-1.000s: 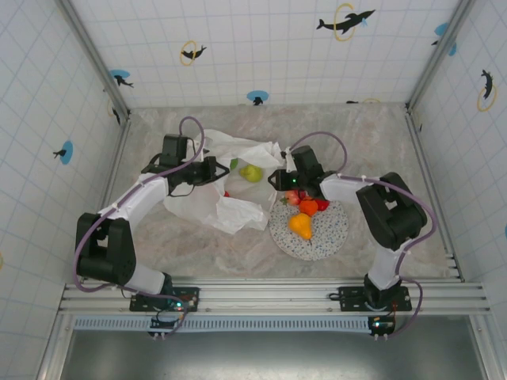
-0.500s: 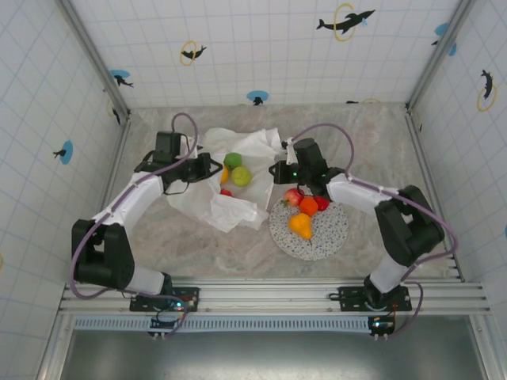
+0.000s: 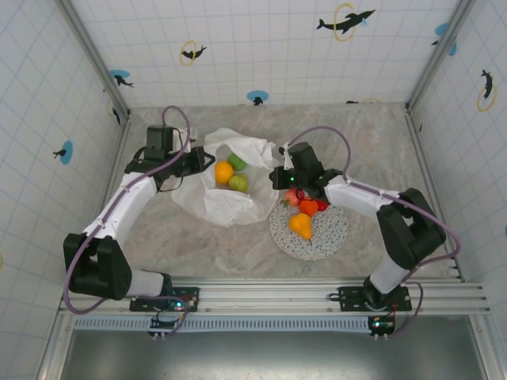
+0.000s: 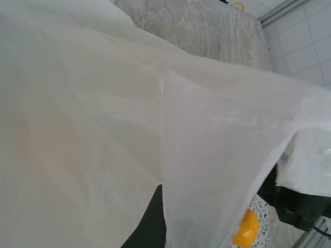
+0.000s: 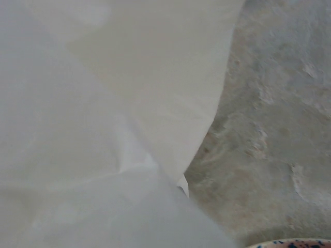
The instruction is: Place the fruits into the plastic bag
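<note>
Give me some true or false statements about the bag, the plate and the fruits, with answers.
1. An orange fruit and green fruits lie in the bag. True.
2. The plate is bare. False: a yellow pear and other fruits lie on it.
3. The left gripper is at the bag's left rim. True.
4. The plate lies left of the bag. False: it lies to the bag's right.
</note>
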